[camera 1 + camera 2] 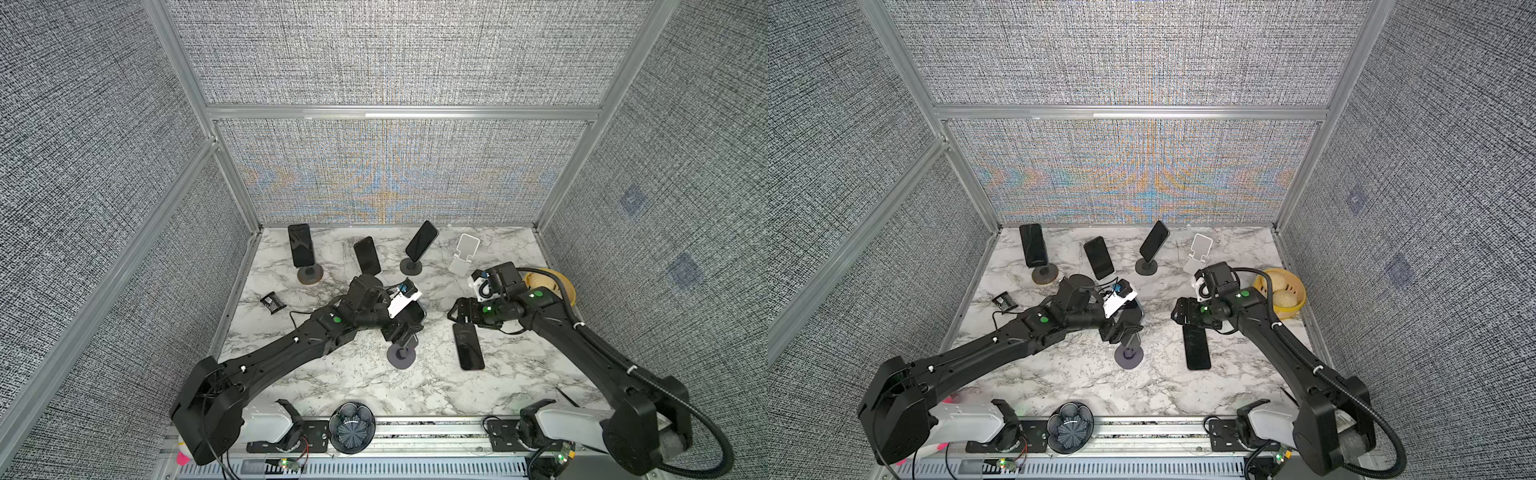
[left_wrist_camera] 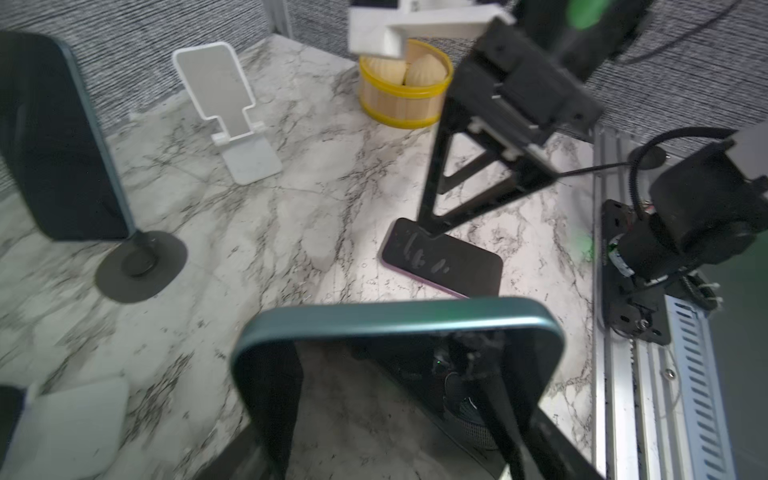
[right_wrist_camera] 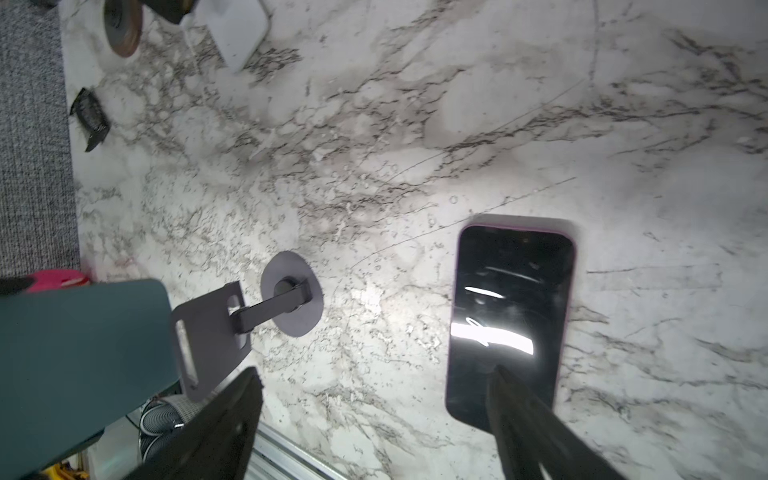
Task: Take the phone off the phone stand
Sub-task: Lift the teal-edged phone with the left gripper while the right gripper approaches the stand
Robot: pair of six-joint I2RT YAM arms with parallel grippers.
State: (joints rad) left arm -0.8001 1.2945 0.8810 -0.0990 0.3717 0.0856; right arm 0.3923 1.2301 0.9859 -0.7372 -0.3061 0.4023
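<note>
Your left hand [image 1: 405,328] has the teal phone [image 3: 83,353] in its grip. It holds that phone up off the desk [image 1: 353,386], right over the stand [image 1: 401,356]. In the right wrist view most of the stand's grey plate [image 3: 208,361] shows bare, and the phone overlaps only one end of it. You cannot tell from these views whether the two touch there. The stand's round base [image 3: 291,299] sits flat on the desk, with its arm slanting up to the plate.

Your right hand [image 3: 376,372] is spread wide with nothing between its fingers. It hangs to the right of the stand, over the back-wall end of the purple phone [image 1: 468,347]. One finger is above that end. In the left wrist view its tip looks close to the screen, but it is well above it. The purple phone lies flat, screen up, just right of the stand and apart from its base.

Beyond the stand, toward the back wall, three dark phones [image 1: 300,250] [image 1: 367,255] [image 1: 421,241] lean on stands of their own. A white stand [image 1: 468,245] is at the right end of that row. Well right of the stand, behind your right arm, is a yellow-rimmed basket [image 2: 399,104] holding pale ribbed lumps. Well left of the stand a small black clip [image 1: 272,303] lies on the desk. A dark bowl [image 1: 352,428] sits on the front rail, on the near side of the stand.
</note>
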